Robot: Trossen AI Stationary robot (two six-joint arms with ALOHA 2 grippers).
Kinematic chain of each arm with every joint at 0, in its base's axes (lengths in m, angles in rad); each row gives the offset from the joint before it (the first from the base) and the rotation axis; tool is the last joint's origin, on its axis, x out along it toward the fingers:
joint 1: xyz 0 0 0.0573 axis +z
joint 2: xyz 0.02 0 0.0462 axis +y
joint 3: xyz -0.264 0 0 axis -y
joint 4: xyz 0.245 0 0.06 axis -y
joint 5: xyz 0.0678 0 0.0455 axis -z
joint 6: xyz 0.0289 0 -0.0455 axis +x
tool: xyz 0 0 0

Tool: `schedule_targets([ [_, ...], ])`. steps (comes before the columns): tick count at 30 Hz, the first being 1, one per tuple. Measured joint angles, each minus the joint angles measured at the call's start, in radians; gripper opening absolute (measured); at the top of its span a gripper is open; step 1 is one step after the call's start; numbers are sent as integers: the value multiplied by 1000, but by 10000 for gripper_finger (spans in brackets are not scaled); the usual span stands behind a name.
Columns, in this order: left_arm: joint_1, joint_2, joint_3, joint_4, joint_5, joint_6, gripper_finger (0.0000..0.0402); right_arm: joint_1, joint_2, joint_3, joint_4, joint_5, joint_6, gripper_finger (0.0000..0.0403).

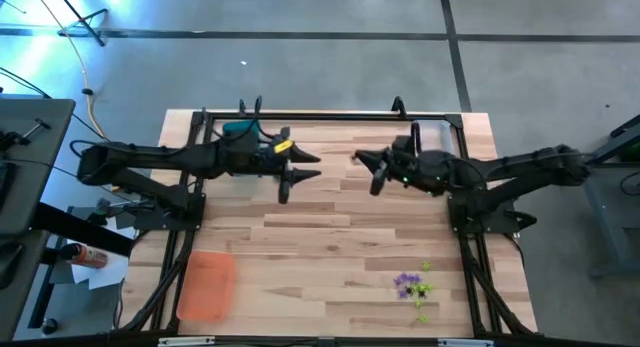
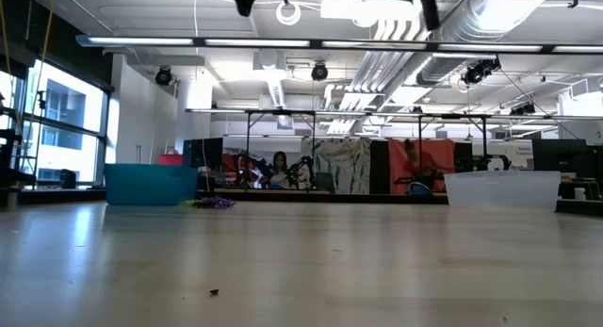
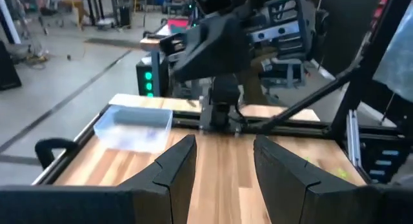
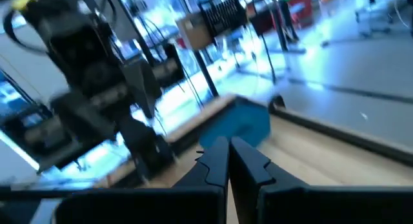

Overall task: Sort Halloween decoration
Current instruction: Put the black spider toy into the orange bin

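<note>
The Halloween decoration (image 1: 412, 287), a small heap of purple and lime green trinkets, lies on the wooden table near its front right corner. Both grippers hang well above the table's middle and face each other. My left gripper (image 1: 300, 177) (image 3: 222, 166) is open, with nothing between its fingers. My right gripper (image 1: 365, 169) (image 4: 229, 162) is shut, and I see nothing in it. Neither is near the heap.
A teal tray (image 1: 240, 133) (image 4: 242, 124) stands at the far left of the table. A clear tray (image 1: 432, 133) (image 3: 132, 127) stands at the far right, and an orange tray (image 1: 207, 285) lies at the near left. A tiny dark speck (image 2: 212, 292) lies on the wood.
</note>
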State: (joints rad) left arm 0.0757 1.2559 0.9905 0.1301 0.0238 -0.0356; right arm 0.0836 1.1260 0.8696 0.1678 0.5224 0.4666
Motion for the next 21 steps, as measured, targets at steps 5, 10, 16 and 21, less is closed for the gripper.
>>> schedule_targets([
  [5,0,51,0,111,-47,14,140,-56,70,0,175,-72,-23,0],
  [10,0,62,0,123,-123,59,140,-74,122,28,255,-130,-31,0],
  [16,1,62,0,155,-191,100,140,-73,188,120,236,-159,-99,0],
  [21,0,61,0,167,-191,100,140,-80,243,190,159,-156,-137,0],
])
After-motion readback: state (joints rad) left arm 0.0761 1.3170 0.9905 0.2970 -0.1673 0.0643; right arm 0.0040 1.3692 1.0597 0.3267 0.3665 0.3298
